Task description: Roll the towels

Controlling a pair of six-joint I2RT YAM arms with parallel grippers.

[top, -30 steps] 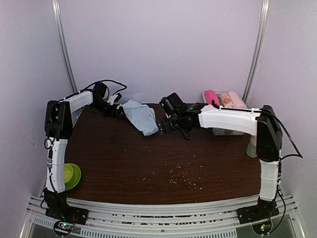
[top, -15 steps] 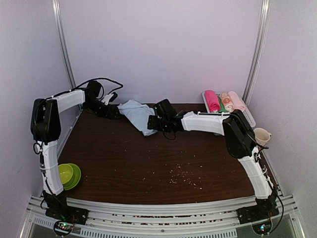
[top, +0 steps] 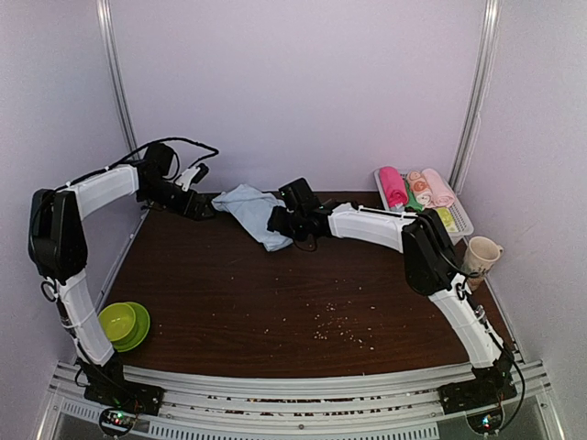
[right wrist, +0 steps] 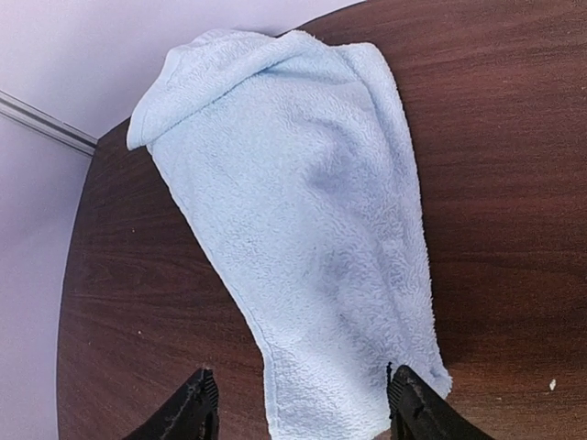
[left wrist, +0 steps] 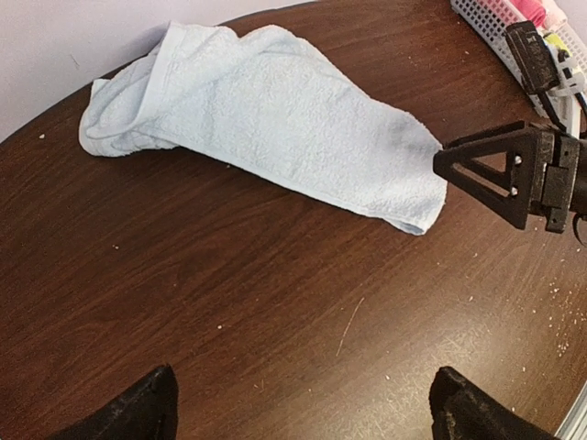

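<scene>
Pale-blue terry towel (right wrist: 303,211) is lying lengthwise away from the right arm's parted fingers (right wrist: 188,412), which are straddling its end.

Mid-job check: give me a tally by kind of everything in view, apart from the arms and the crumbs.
light blue towel, unrolled on the table: 1
basket, holding rolled cloths too packed to count: 1
cup: 1
green bowl stack, number nested unclear: 1
Total: 4
</scene>
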